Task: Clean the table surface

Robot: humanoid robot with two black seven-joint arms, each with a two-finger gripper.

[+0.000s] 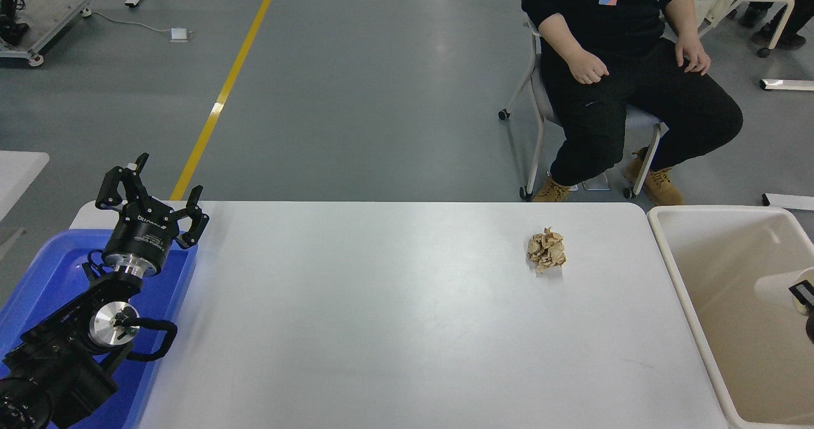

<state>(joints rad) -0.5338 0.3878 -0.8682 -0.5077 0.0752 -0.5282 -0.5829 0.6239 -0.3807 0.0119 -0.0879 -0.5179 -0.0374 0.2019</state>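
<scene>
White table (381,327) with one paper ball (546,250) on it.

Smooth and white with round corners, the table fills the middle. The crumpled brown ball sits near the far right side, with lots of bare room all around it. A blue tray (38,276) is at the left edge and a cream bin (674,276) is at the right edge. The left gripper (150,195) is parked over the tray, fingers spread. A bit of the right arm (802,292) peeks in over the bin; its black fingertips show. A person (623,67) sits past the far edge.
</scene>
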